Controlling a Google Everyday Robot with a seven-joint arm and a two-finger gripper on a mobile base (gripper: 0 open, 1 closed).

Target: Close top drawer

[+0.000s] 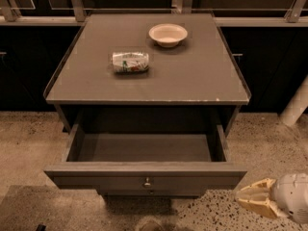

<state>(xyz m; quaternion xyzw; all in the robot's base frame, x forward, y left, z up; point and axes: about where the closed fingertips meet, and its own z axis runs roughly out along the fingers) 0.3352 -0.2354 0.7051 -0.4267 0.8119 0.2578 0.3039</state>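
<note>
The top drawer of the grey-brown cabinet stands pulled far out, and its inside shows nothing in it. A small round metal knob sits at the centre of its front. My gripper is at the lower right, just beyond the right end of the drawer front and at about its height. Its cream fingers point left toward that corner and are drawn together, holding nothing. I cannot tell whether the tips touch the front.
On the cabinet top lie a crushed can on its side and a shallow cream bowl. A railing and dark panels run behind. A white post stands at the right. The floor is speckled stone.
</note>
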